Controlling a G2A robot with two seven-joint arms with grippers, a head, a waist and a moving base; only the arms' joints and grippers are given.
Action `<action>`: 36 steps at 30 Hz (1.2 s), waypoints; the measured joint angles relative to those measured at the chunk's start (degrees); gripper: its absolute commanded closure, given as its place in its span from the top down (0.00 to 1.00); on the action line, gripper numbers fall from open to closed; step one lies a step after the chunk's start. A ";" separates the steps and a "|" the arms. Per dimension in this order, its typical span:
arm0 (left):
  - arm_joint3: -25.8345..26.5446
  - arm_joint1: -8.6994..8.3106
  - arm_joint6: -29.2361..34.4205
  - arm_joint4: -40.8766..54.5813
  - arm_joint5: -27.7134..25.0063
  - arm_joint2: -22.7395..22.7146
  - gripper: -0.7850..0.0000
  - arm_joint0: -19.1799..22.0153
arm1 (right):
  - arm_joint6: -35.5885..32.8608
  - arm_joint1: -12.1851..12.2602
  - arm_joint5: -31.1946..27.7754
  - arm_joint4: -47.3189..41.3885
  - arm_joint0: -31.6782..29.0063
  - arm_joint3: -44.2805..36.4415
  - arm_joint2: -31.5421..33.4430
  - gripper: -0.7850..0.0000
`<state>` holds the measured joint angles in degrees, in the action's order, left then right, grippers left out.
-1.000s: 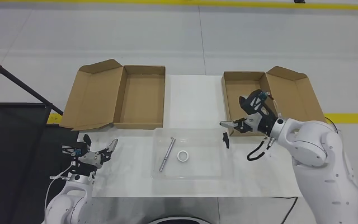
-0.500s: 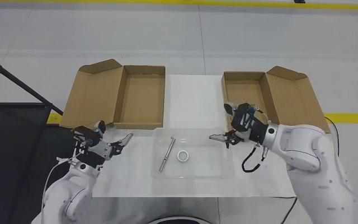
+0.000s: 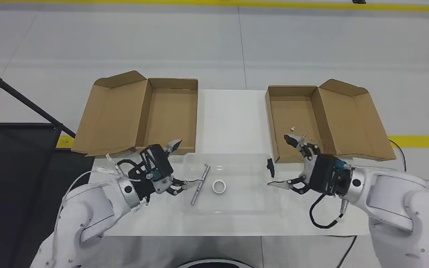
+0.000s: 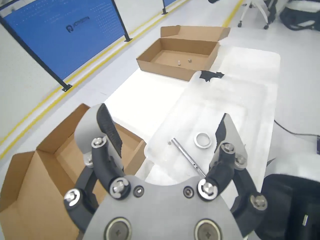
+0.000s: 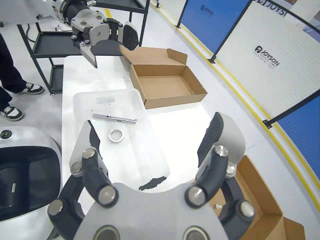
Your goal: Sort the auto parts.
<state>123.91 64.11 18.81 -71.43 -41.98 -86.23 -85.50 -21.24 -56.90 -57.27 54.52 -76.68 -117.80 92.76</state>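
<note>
A clear plastic tray [image 3: 251, 201] lies at the front middle of the white table. In it are a metal rod [image 3: 200, 184] [image 4: 186, 154] [image 5: 113, 119] and a metal ring [image 3: 218, 186] [image 4: 203, 140] [image 5: 116, 135]. A small black part [image 3: 269, 165] [image 4: 211, 75] [image 5: 152, 183] sits at the tray's right rim. My left gripper [image 3: 175, 166] [image 4: 162, 116] [image 5: 112, 51] hangs open at the tray's left end, close to the rod. By the right rim, near the black part, my right gripper [image 3: 279, 161] [image 5: 152, 123] is open and holds nothing.
An open cardboard box [image 3: 167, 114] [image 5: 165, 83] stands at the back left with nothing showing in it. The matching box [image 3: 291, 120] [image 4: 180, 51] at the back right holds two small bolts [image 4: 178, 62]. White table [image 3: 231, 120] lies bare between the boxes.
My left gripper has travelled from the table's front left corner to the tray's left end. The right gripper came away from the right box to the tray's right rim. Both stayed open.
</note>
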 measured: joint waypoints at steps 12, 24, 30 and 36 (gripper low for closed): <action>0.02 -0.06 -0.03 -0.25 -0.45 0.60 1.00 -0.10 | -0.06 0.00 0.01 0.00 0.13 -0.03 0.02 1.00; -7.15 -0.48 23.39 7.40 -14.10 15.94 1.00 16.17 | -0.06 0.00 0.01 0.00 0.13 -0.03 0.02 1.00; -14.28 -0.47 35.56 12.51 -8.08 27.11 0.82 27.71 | -0.06 0.00 0.01 0.00 0.13 -0.03 0.02 1.00; -19.27 -1.44 40.45 16.79 -3.08 36.35 0.61 35.95 | -0.06 0.00 0.01 0.00 0.13 -0.03 0.02 1.00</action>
<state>104.64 62.66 59.26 -54.65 -45.06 -49.88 -49.54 -21.30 -56.90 -57.27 54.51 -76.55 -117.84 92.77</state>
